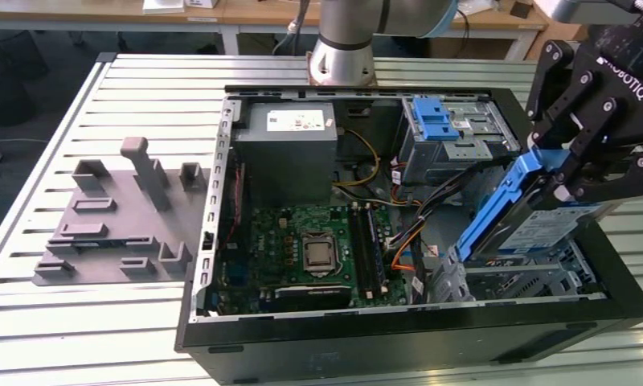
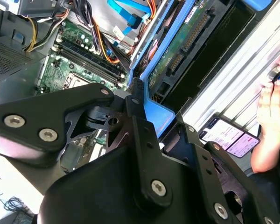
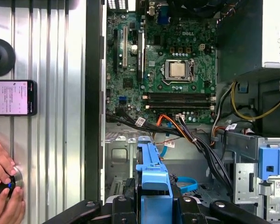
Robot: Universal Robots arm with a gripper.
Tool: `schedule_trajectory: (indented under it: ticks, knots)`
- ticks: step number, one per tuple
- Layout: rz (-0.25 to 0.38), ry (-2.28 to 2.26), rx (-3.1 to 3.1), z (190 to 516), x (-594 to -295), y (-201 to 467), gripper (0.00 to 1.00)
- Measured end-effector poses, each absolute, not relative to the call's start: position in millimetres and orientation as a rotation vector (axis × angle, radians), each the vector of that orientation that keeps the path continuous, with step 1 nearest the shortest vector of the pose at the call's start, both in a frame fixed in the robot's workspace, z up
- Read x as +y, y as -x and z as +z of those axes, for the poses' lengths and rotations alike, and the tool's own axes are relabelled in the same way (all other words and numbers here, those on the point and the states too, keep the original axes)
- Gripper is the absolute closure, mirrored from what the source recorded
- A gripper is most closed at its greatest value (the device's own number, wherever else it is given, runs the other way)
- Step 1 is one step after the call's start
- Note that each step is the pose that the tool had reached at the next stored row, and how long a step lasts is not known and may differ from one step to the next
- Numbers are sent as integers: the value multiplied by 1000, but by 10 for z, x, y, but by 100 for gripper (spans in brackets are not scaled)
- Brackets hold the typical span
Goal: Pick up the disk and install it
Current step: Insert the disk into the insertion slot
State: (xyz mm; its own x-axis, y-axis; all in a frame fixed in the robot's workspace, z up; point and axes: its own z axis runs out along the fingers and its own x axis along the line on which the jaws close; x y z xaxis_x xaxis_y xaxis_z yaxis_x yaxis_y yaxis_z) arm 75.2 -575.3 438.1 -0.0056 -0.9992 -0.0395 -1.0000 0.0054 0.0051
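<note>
The disk (image 1: 538, 221), silver with a blue-and-white label and blue side rails, hangs steeply tilted over the open computer case's corner at the exterior view's lower right. My gripper (image 1: 566, 178) is shut on its upper end. The disk's lower end dips toward the metal drive bay (image 1: 514, 283) inside the case. In the second wrist view the disk's green circuit-board underside (image 2: 177, 51) and a blue rail (image 2: 155, 113) show between the black fingers (image 2: 140, 121). In the first wrist view the blue rail (image 3: 151, 173) stands edge-on between the fingers (image 3: 123, 209).
The case holds a motherboard (image 1: 311, 249), a grey power-supply box (image 1: 289, 149), a silver cage with a blue latch (image 1: 448, 129) and loose cables (image 1: 407, 241). A grey fixture (image 1: 118, 217) lies on the slatted table. Beside the case lie a phone (image 3: 13, 97) and a person's hand (image 3: 2, 186).
</note>
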Motion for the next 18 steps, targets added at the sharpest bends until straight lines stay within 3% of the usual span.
schedule_trajectory:
  ticks: [18]
  knots:
    - [49, 2198, 2210, 4285, -5766, -756, 64]
